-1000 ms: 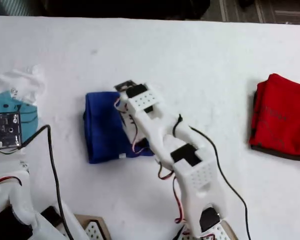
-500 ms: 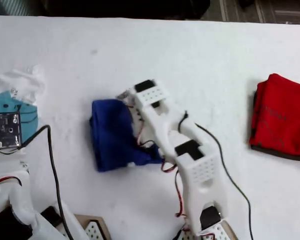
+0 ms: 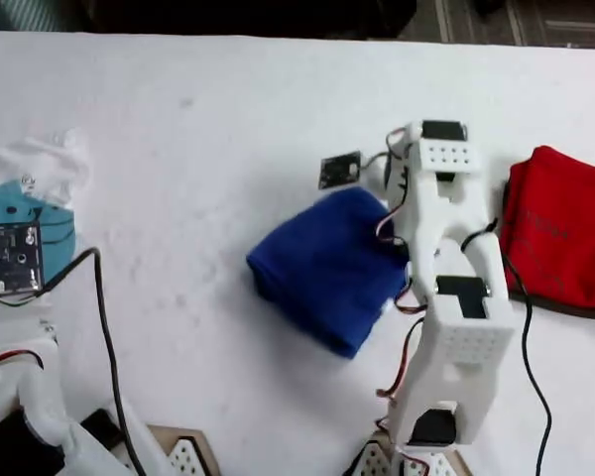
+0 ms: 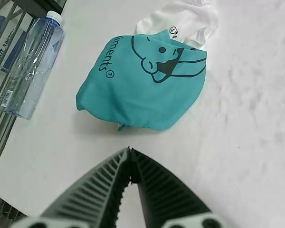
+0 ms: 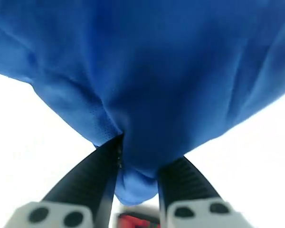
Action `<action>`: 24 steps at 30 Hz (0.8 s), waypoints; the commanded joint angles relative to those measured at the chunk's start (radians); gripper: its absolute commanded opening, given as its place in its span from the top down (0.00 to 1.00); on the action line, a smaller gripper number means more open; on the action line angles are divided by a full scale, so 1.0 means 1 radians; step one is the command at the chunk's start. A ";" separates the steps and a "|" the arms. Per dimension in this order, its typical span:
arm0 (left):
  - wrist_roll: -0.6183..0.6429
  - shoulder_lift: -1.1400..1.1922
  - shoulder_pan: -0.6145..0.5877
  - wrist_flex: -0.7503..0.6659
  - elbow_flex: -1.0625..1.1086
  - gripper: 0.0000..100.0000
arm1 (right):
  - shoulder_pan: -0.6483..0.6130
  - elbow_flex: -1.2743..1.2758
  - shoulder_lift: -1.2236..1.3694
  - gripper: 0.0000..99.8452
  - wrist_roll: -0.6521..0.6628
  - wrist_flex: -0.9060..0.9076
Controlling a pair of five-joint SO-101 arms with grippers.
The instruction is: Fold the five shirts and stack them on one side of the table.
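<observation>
A folded blue shirt [image 3: 332,266] hangs lifted in mid-table, held at its right edge by my right gripper [image 3: 397,233], which is shut on its cloth [image 5: 133,95]. Just to the right lies a folded red shirt [image 3: 558,230]. A teal shirt [image 4: 142,80] with a white shirt [image 4: 185,19] under it lies at the table's left edge [image 3: 20,203]. My left gripper [image 4: 129,164] is shut and holds nothing, hovering short of the teal shirt.
A plastic water bottle [image 4: 28,66] lies beside the teal shirt at the table's edge. A black cable [image 3: 104,327] runs from the left arm's board across the table's front left. White tabletop [image 3: 228,109] stretches behind the blue shirt.
My right arm has swung to the right with the blue shirt, carrying it from left of centre to close beside the red shirt. The left arm has not moved.
</observation>
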 commanded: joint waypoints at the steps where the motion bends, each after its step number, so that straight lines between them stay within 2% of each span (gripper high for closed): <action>1: 0.002 -0.005 0.010 -0.002 -0.002 0.97 | -0.012 -0.138 0.016 0.98 0.038 -0.002; 3: 0.002 -0.005 0.010 -0.002 -0.002 0.97 | -0.031 -0.184 0.030 0.97 0.018 -0.002; 4: 0.002 -0.005 0.010 0.000 -0.002 0.97 | -0.039 -0.207 0.031 0.96 -0.037 0.001; 8: 0.002 -0.005 0.010 0.006 0.008 0.97 | -0.056 -0.310 0.010 0.80 -0.404 0.064; 10: 0.002 -0.005 0.010 0.000 0.034 0.97 | -0.048 -0.318 -0.022 0.76 -0.549 0.064; 16: -0.005 -0.005 0.010 -0.002 0.048 0.97 | -0.039 -0.318 -0.170 0.77 -0.752 0.064; 20: -0.005 -0.005 0.010 -0.002 0.048 0.97 | -0.039 -0.287 -0.295 0.77 -0.970 0.064; 24: -0.006 -0.005 0.010 -0.002 0.048 0.97 | -0.050 -0.117 -0.443 0.78 -1.226 0.064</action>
